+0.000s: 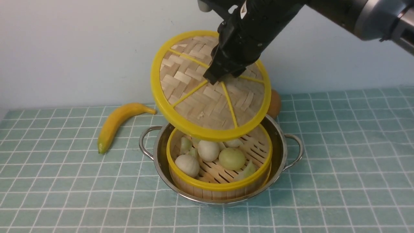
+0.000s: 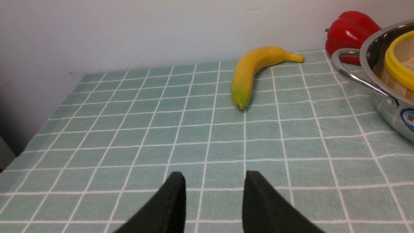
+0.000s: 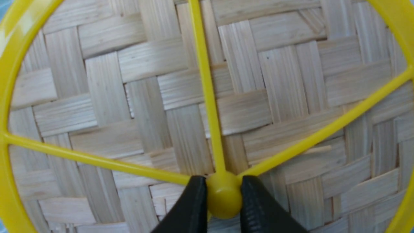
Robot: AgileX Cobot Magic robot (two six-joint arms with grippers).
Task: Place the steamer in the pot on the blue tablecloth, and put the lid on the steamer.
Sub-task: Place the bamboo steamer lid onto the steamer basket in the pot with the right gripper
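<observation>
The steamer (image 1: 220, 186) sits inside the steel pot (image 1: 161, 152) on the blue tablecloth (image 1: 339, 168), with several pale round vegetables in it. My right gripper (image 1: 216, 77) is shut on the centre knob of the woven lid (image 1: 194, 94). It holds the lid tilted in the air above the steamer's back rim. In the right wrist view the fingers pinch the yellow knob (image 3: 223, 194) and the lid (image 3: 145, 97) fills the frame. My left gripper (image 2: 214, 184) is open and empty low over the cloth, left of the pot (image 2: 381, 97). The steamer's rim (image 2: 396, 69) shows inside the pot.
A yellow banana (image 1: 118, 121) lies on the cloth left of the pot; it also shows in the left wrist view (image 2: 250, 72). A red pepper (image 2: 351, 30) stands by the wall behind the pot. An orange round fruit (image 1: 274, 103) peeks out behind the lid.
</observation>
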